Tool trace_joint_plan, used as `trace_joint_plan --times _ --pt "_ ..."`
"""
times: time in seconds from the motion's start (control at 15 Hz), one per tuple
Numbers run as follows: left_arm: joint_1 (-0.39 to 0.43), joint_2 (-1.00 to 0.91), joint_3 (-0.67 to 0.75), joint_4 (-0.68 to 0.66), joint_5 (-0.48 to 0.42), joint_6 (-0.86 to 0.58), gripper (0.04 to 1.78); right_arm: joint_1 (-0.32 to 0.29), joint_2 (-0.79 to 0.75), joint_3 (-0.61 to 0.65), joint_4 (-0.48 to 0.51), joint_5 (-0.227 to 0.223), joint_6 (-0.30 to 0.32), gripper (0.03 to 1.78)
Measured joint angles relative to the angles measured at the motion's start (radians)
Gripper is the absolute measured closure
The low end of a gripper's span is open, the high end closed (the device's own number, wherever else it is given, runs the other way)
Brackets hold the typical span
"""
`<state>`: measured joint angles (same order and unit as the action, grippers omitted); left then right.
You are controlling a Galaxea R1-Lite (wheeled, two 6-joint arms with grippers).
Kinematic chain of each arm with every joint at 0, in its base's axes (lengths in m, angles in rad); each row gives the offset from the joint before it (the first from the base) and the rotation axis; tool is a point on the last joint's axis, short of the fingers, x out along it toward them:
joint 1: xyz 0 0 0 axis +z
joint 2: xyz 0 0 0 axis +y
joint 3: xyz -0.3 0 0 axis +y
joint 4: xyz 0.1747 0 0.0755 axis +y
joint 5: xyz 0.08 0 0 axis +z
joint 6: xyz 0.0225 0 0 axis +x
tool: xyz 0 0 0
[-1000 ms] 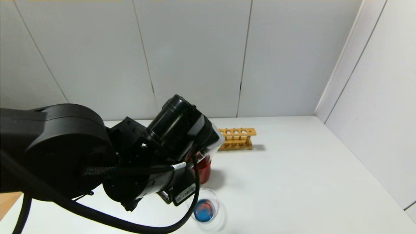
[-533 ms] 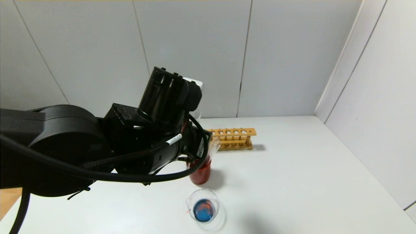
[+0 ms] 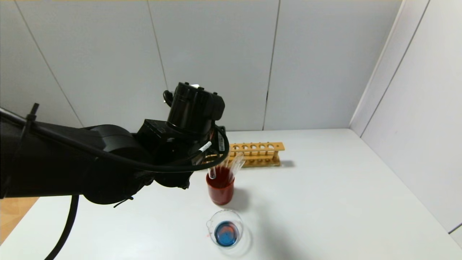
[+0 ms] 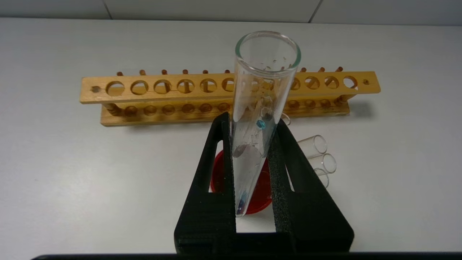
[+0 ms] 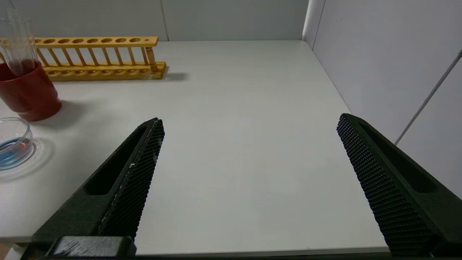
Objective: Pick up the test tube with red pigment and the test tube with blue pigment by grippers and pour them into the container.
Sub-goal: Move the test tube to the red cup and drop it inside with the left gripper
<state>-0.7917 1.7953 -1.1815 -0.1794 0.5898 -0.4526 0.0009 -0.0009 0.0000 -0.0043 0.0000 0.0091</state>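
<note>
My left gripper is shut on the test tube with blue pigment, which is almost empty: a teal drop clings to its wall and a little blue sits at its round end. The tube stands nearly upright with its lower end at the mouth of the dark red cup. The container, a low clear beaker, stands in front of the cup and holds blue liquid with a red patch. I cannot pick out the test tube with red pigment. My right gripper is open and empty over bare table at the right.
Three uncoloured clear tubes lean in the red cup. An empty wooden tube rack stands behind the cup near the back wall. A side wall bounds the table on the right.
My left arm has swung up and back from low over the beaker to above the red cup. The tube has turned from tipped to nearly upright. The beaker is uncovered now.
</note>
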Motion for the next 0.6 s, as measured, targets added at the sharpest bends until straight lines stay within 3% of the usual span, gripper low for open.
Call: trace_joint_plan --times 0.27,0.6 --pt "0.012 0.043 0.019 -0.013 0.003 -0.144 1.49 0.0 0.0 0.0 0.0 0.0 0.0 0.06" --pt "0.026 0.103 0.031 -0.053 0.01 -0.171 1.49 0.001 0.0 0.0 0.0 0.0 0.0 0.06"
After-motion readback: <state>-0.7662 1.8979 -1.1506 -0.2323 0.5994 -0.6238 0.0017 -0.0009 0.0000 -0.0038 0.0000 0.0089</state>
